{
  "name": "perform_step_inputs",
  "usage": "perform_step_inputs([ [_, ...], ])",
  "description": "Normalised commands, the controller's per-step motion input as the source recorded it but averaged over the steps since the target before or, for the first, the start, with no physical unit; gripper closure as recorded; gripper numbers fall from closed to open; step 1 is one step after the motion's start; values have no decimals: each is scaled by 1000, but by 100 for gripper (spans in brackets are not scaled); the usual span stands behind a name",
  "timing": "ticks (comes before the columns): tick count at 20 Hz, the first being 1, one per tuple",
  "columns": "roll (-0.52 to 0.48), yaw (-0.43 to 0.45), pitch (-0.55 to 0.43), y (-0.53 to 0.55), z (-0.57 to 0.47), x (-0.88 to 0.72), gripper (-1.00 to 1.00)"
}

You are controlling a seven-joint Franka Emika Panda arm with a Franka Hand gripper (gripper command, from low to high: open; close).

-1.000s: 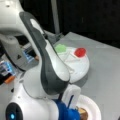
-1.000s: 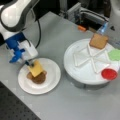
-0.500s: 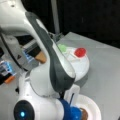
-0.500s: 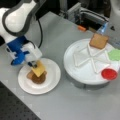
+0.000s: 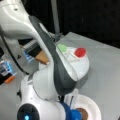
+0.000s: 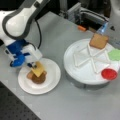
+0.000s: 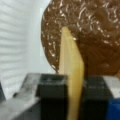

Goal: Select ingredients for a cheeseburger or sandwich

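Observation:
In a front view my gripper (image 6: pixel 35 65) is shut on the yellow cheese square (image 6: pixel 38 69), holding it tilted just above the brown patty (image 6: pixel 39 79). The patty lies on a tan toast square (image 6: pixel 30 75) on the white plate (image 6: pixel 53 75). In the wrist view the cheese (image 7: pixel 72 72) stands edge-on between the dark fingers (image 7: pixel 51 91), with the patty (image 7: pixel 97 32) right behind it. A second toast (image 6: pixel 98 41), the green leaf (image 6: pixel 115 54) and the red disc (image 6: pixel 109 74) lie in the divided tray (image 6: pixel 82 75). The arm hides most of the plate (image 5: pixel 93 106) in a front view.
The round white divided tray (image 5: pixel 82 66) stands to the plate's right in a front view, with the red disc (image 5: pixel 80 52) and green leaf (image 5: pixel 62 47) on it. Grey equipment and an orange piece (image 6: pixel 82 28) sit at the table's far edge.
My gripper has carried the cheese a little down, from higher over the plate to just over the patty. The tray's pieces have not moved.

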Motion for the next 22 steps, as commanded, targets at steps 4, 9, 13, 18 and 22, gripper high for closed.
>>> perform_step_inputs([
  [4,151,401,197,-265,67,382,100],
  [9,163,378,181,-210,32,407,100],
  [13,144,346,164,-169,31,451,100],
  [18,128,333,158,-208,21,463,100],
  [22,118,322,159,-253,8,448,-100],
])
